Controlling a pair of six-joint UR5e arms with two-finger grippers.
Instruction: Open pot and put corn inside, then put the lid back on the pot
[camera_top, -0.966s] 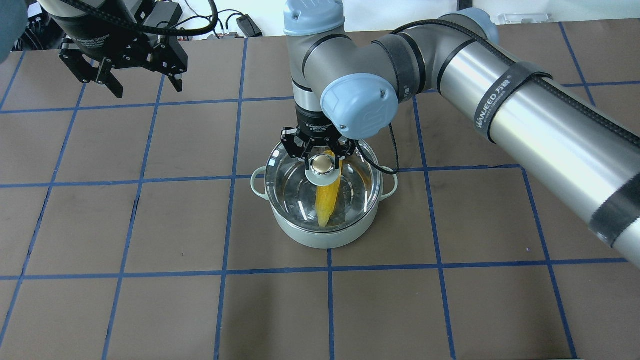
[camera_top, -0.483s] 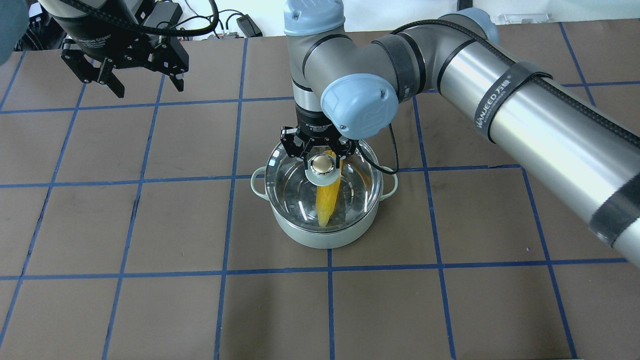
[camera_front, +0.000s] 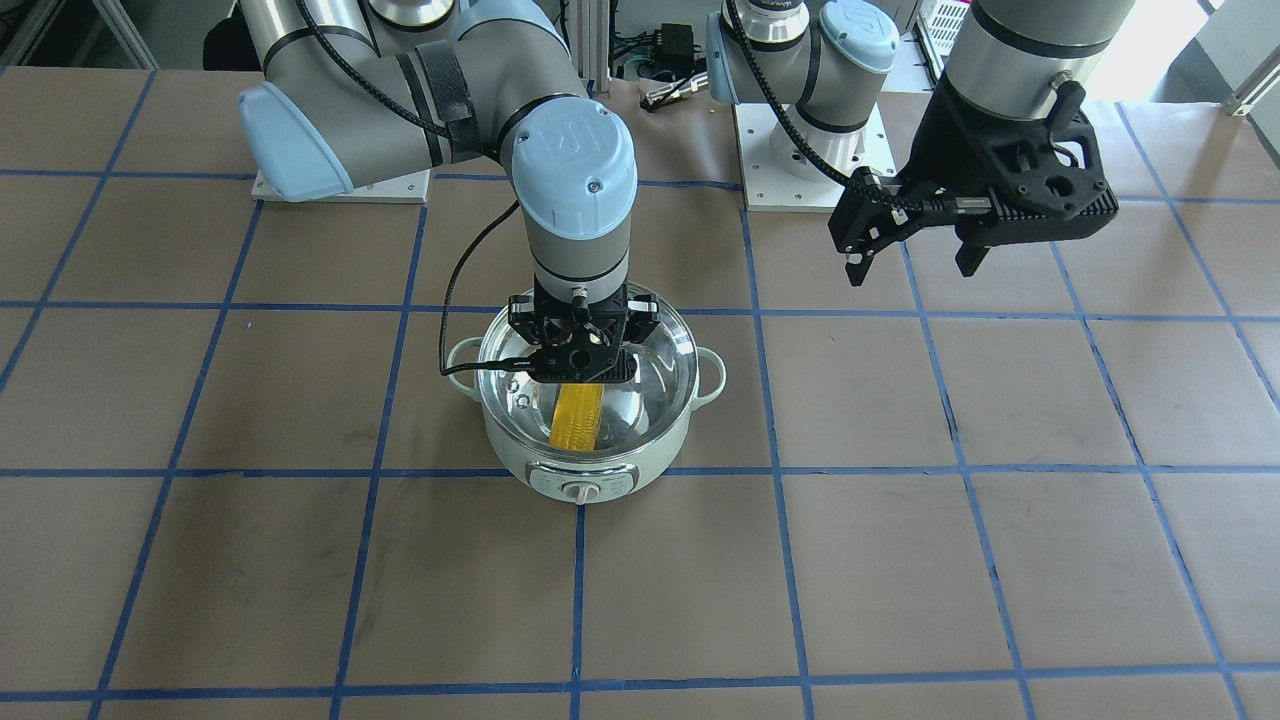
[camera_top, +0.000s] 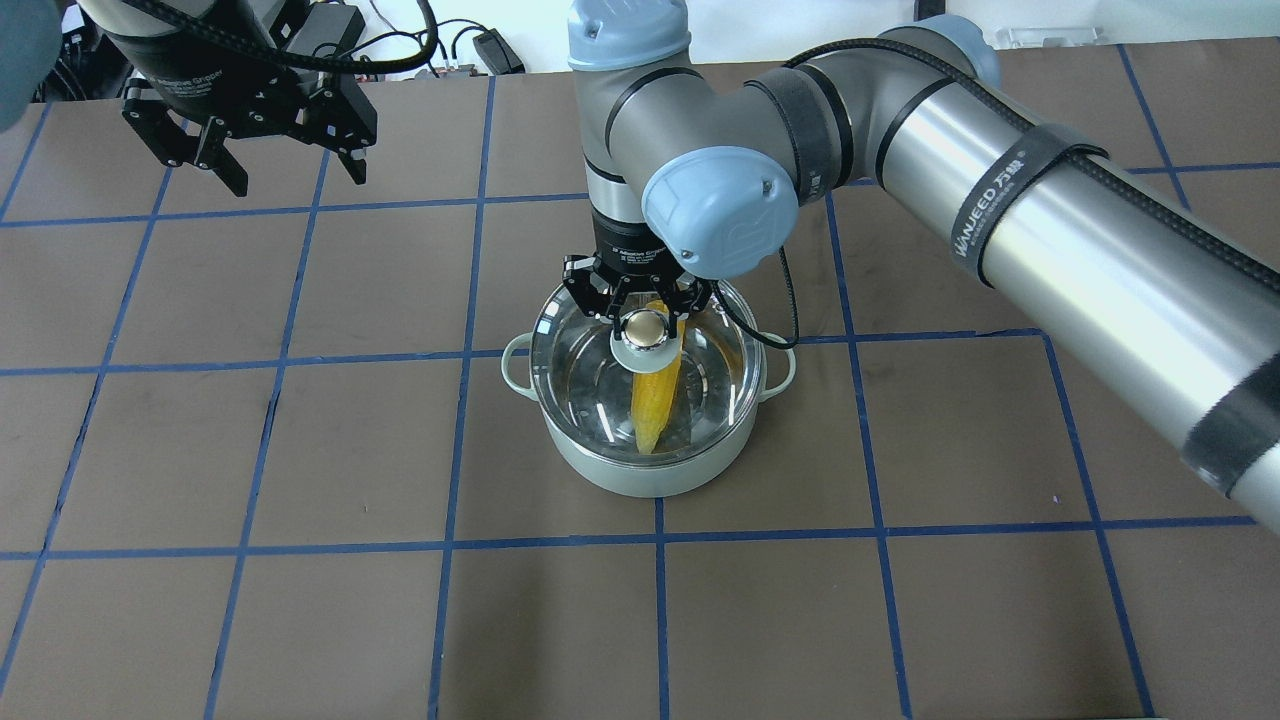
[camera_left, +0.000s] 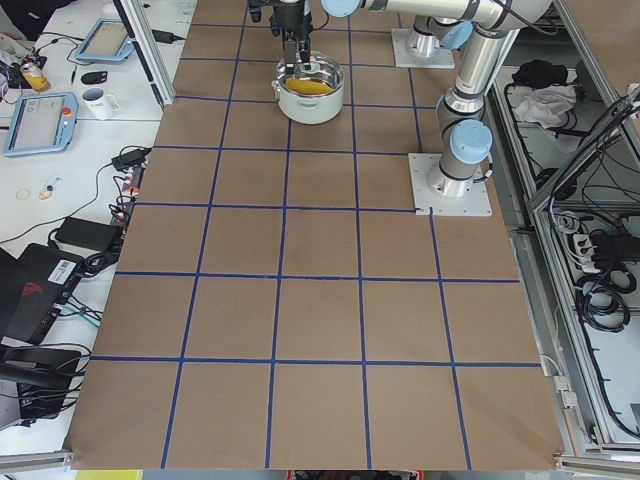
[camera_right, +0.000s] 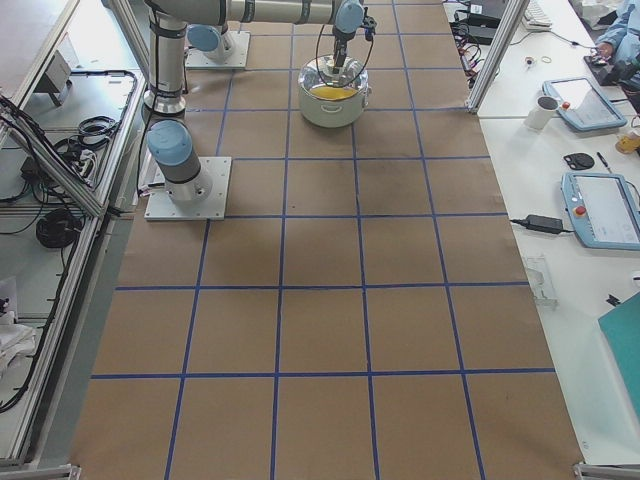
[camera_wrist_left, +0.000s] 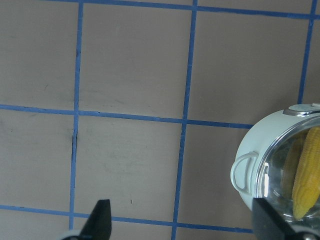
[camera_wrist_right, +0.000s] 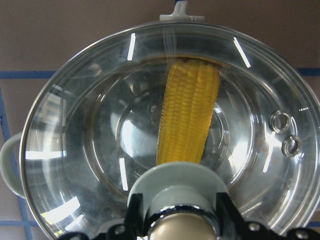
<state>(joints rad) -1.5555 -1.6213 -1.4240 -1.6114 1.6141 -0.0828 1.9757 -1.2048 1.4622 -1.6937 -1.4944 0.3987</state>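
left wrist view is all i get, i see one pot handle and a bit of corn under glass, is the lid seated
observer: Yes, in the overhead view the lid sits level on the pot.
operator: where's the right gripper
observer: The right gripper is straight above the lid, with fingers on either side of its knob. I cannot tell whether they press it.
operator: corn all inside?
observer: The corn lies whole under the glass, pointed end toward the robot.
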